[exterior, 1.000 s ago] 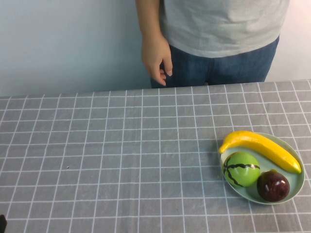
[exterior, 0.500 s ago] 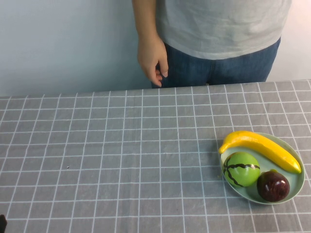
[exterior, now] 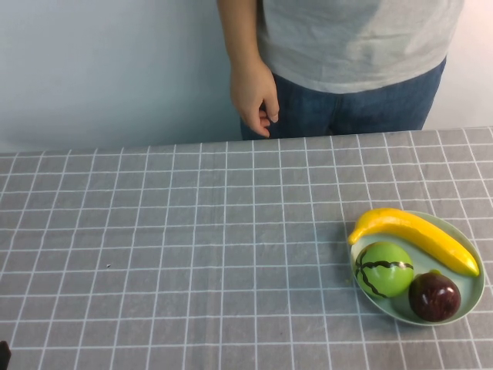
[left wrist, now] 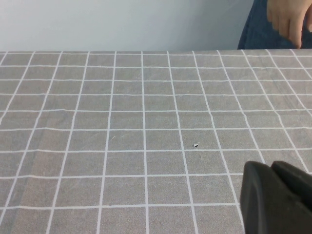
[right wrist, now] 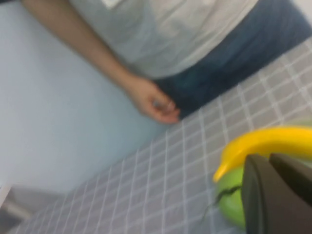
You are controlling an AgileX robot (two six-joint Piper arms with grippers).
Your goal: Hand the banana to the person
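The banana (exterior: pixel 412 231) is long, curved and glossy yellow. It lies along the far edge of a pale green plate (exterior: pixel 476 302) at the right of the table. The person (exterior: pixel 347 46) stands behind the far edge in a grey T-shirt and jeans, one hand (exterior: pixel 254 96) hanging down. Neither gripper shows in the high view. In the right wrist view my right gripper (right wrist: pixel 268 158) is shut and empty, hovering just short of the banana (right wrist: pixel 265 140); the person's hand (right wrist: pixel 153 102) is beyond. My left gripper (left wrist: pixel 270 166) is shut and empty, well above bare tablecloth.
On the plate beside the banana sit a round green striped fruit (exterior: pixel 383 268) and a dark purple fruit (exterior: pixel 434 296). The grey checked tablecloth (exterior: pixel 192 247) covers the table. A pale wall stands behind the person.
The person's hanging hand swung a little to the left and then back to the right. The banana and the plate have not moved.
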